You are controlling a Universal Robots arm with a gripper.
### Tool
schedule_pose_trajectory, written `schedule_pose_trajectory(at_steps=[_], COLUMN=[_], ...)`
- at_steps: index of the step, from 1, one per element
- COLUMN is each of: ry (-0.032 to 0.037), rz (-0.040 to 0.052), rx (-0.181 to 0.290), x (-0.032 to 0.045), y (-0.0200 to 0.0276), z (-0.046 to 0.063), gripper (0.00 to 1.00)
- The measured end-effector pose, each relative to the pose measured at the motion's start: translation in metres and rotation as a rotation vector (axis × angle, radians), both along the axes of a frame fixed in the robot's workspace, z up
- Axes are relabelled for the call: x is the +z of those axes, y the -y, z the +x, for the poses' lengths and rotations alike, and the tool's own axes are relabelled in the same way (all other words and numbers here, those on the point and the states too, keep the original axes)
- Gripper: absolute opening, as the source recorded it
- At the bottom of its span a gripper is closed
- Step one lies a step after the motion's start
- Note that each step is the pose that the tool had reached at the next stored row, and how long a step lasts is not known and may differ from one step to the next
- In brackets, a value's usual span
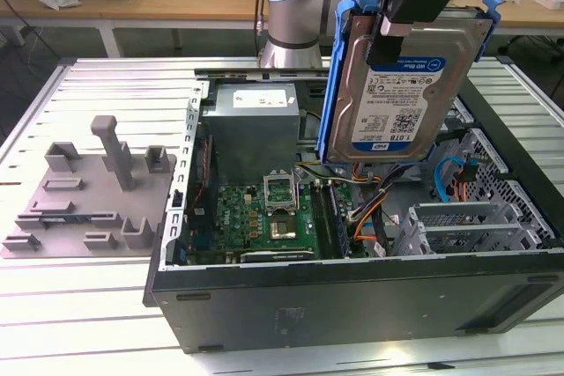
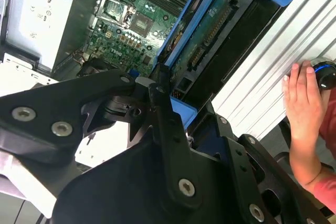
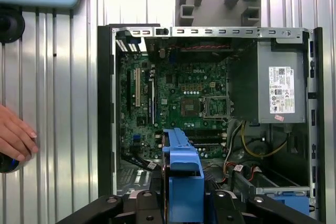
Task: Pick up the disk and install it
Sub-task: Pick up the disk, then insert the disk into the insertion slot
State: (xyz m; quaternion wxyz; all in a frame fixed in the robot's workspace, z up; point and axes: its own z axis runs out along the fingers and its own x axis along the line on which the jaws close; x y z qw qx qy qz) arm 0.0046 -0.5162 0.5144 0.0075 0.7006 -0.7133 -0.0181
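One black claw (image 1: pixel 398 40) does the work, and we see it closed narrow on the disk (image 1: pixel 401 103). It pinches the upper end across the thin dimension, with one finger flat against the labelled face and the other behind it.

We find the disk lifted above the open computer case (image 1: pixel 352 305), toward the exterior view's right. It hangs over the tangle of cables (image 1: pixel 366 204) between the motherboard (image 1: pixel 264 217) and the metal drive cage (image 1: pixel 467 226). As far as we can judge, it hangs apart from all three.

We read the disk as standing on end. Its long axis runs close to vertical with a slight lean, the gripped end up and the free end down toward the inside of the case. The white-and-blue label faces the exterior camera, and the blue carrier frame (image 1: pixel 333 85) runs along both long edges. In the second wrist view we see the disk nearly edge-on, reaching away from the claw toward the motherboard below. In the first wrist view we see its blue end straight on, over the case interior.

Inside the case, the grey power supply (image 1: pixel 251 125) sits in the far corner. On the ribbed desk (image 1: pixel 88 332), a grey fixture plate (image 1: pixel 79 191) with posts lies just beside the case on the exterior view's left. In the first wrist view we also see a person's hand (image 3: pixel 16 137) resting on the desk, well apart from the case wall.
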Motion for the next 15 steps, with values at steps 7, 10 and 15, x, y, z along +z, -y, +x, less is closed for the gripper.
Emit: schedule_pose_trajectory(at_steps=[7,10,15], ry=[0.0000,0.0000,0.0000], rz=[-0.0002,-0.0002,-0.0006], rx=[0.000,0.000,0.000], x=[0.0000,0.0000,0.0000], y=[0.0000,0.0000,0.0000], z=[0.0000,0.0000,0.0000], gripper=[0.37,0.37,0.37])
